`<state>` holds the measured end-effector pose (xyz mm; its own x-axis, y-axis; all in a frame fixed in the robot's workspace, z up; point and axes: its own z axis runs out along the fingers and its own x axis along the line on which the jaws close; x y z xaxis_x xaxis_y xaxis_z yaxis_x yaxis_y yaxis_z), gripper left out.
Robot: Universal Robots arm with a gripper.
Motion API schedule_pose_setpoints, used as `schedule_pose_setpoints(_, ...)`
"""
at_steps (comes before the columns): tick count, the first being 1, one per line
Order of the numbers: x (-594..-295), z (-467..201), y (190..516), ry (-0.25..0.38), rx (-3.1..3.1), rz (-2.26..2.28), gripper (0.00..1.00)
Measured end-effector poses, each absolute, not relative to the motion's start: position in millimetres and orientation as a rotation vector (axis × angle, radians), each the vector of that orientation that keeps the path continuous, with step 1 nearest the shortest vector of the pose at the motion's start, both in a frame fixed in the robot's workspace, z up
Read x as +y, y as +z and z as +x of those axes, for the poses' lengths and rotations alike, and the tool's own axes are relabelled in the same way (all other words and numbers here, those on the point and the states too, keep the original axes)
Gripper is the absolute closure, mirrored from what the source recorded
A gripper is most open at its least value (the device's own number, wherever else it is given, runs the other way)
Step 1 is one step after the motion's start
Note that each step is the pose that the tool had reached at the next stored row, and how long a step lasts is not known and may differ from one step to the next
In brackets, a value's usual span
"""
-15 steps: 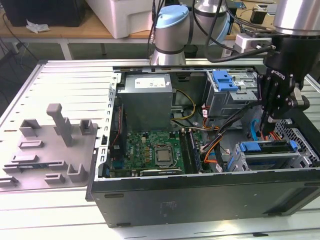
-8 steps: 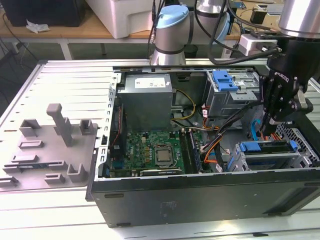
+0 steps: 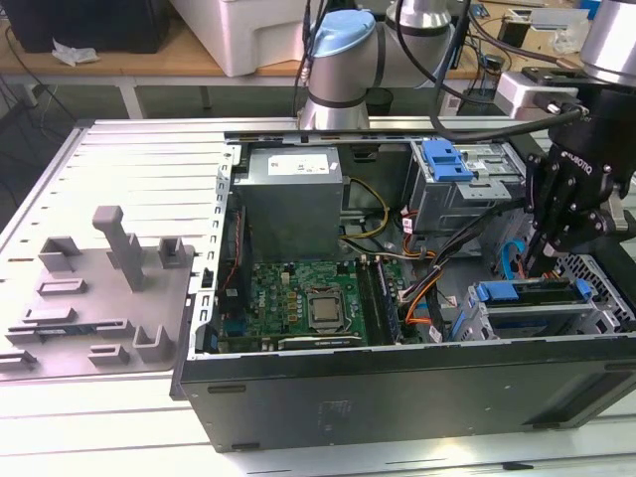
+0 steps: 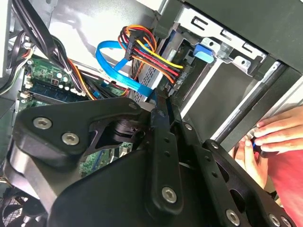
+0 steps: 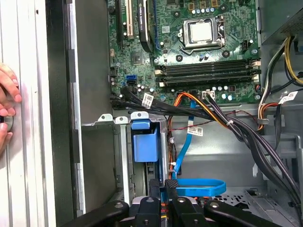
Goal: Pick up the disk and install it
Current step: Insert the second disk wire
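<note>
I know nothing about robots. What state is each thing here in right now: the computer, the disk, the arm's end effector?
Computer case, lying on its side, side panel off.
Processor socket, uncovered, no cooler.
Disk, standing on edge inside the case, blue carrier on.
End effector, lowered into the case just above the disk.
Blue cable, looped loosely.

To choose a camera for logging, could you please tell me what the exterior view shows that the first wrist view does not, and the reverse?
Exterior view's extras: the grey plastic fixture tray on the exterior view's left and the silver metal power supply box. First wrist view's extra: a person's hand at the case's outer edge. Shared: the green motherboard with its square processor socket, and the black gripper.
</note>
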<state>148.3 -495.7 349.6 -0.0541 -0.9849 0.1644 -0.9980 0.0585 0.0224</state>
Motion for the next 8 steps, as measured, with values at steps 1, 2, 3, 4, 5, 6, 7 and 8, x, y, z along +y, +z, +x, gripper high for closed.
schedule_pose_setpoints(1, -495.8, 148.3, 349.6, 0.146, -2.183, 2.062, 0.84)
schedule_pose_setpoints(2, -496.2, 148.3, 349.6, 0.146, -2.183, 2.062, 0.84)
schedule_pose_setpoints(3, -496.5, 148.3, 349.6, 0.146, -2.183, 2.062, 0.84)
schedule_pose_setpoints(4, -497.2, 148.3, 349.6, 0.146, -2.183, 2.062, 0.84)
schedule_pose_setpoints(5, -497.8, 148.3, 349.6, 0.146, -2.183, 2.062, 0.84)
schedule_pose_setpoints(6, -498.2, 148.3, 349.6, 0.146, -2.183, 2.062, 0.84)
schedule_pose_setpoints(7, -498.8, 148.3, 349.6, 0.146, -2.183, 2.061, 0.84)
schedule_pose_setpoints(8, -499.1, 148.3, 349.6, 0.146, -2.183, 2.061, 0.84)
